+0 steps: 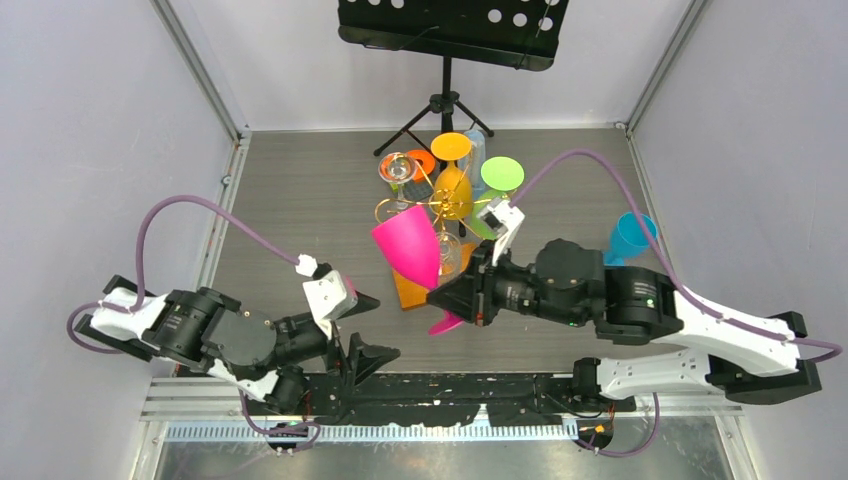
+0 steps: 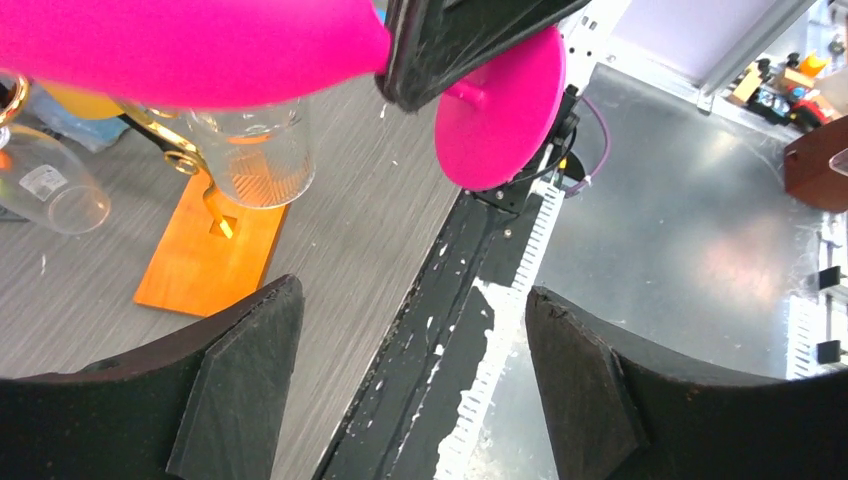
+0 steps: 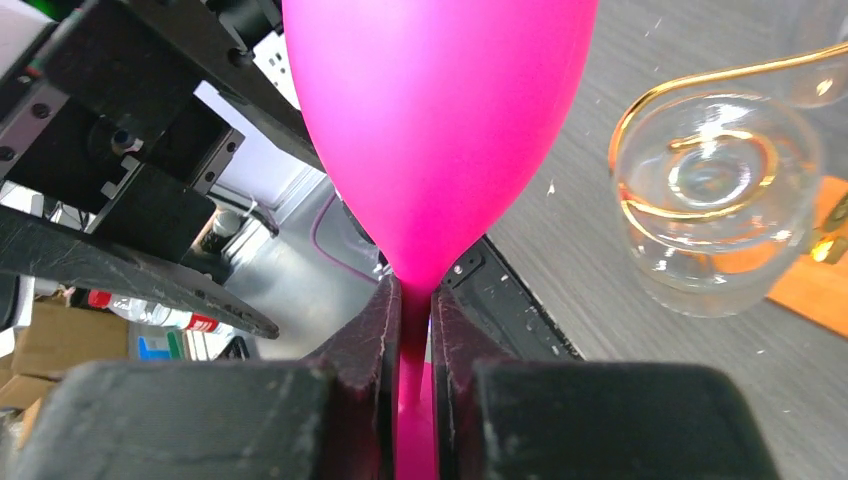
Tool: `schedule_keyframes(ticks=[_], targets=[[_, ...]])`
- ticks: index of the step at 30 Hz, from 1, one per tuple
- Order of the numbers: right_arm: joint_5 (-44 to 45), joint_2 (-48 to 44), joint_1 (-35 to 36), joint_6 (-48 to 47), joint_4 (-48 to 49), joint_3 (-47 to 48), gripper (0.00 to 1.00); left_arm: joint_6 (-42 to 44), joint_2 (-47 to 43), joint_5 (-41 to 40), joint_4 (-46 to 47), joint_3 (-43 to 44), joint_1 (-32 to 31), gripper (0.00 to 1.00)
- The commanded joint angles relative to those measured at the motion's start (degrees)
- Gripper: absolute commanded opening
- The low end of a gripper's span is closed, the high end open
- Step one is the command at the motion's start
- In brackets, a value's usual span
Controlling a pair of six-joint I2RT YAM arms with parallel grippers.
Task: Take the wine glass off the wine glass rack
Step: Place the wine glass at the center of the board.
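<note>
The wine glass (image 1: 410,250) is bright pink and lies tilted in the air just in front of the wine glass rack (image 1: 440,207), a tree of gold wire arms on an orange wooden base (image 2: 205,250). My right gripper (image 1: 447,298) is shut on its stem, right below the bowl (image 3: 440,130), with the round foot (image 2: 500,110) behind the fingers (image 3: 375,330). My left gripper (image 1: 366,327) stands open and empty at the table's near edge, left of and below the glass; its fingers (image 2: 240,390) are wide apart.
Still on the rack are a yellow-orange glass (image 1: 452,185), a green one (image 1: 500,175) and clear glasses (image 1: 398,168) (image 3: 715,200). A blue cup (image 1: 628,238) stands at the right. A black music stand (image 1: 450,30) is at the back. The black mounting rail (image 2: 440,330) runs along the near edge.
</note>
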Motion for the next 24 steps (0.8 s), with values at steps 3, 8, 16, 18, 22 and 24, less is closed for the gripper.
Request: schedule_keyframes(ticks=[3,8,16,18,22,24], targets=[[5.3,-4.7,0.4,-9.6,0.3,0.4,0.06,1.0,0.6,9.2,7.0,0.3,6.7,0.83],[6.4,-8.6,0.4,-17.7,-1.5,-0.1,0.06,-0.4,-1.4,16.5,10.0,-0.8,14.1,0.85],[4.4,-10.4,0.4,-31.7,-6.9,-0.4,0.06,-4.2,-1.9,27.4,11.2,-0.2,27.2,0.86],[3.6,-11.0,0.4,-34.8,-7.1,-0.9,0.06,-5.3,-1.8,30.6,11.6,-0.3,30.6,0.86],[2.2,-12.2,0.4,-40.5,-7.6,-1.6,0.06,-7.2,-1.9,33.9,10.8,0.0,35.6,0.86],[1.1,-12.4,0.4,-43.3,-8.2,-1.7,0.06,-8.6,-2.4,37.0,11.0,-0.2,38.9,0.86]])
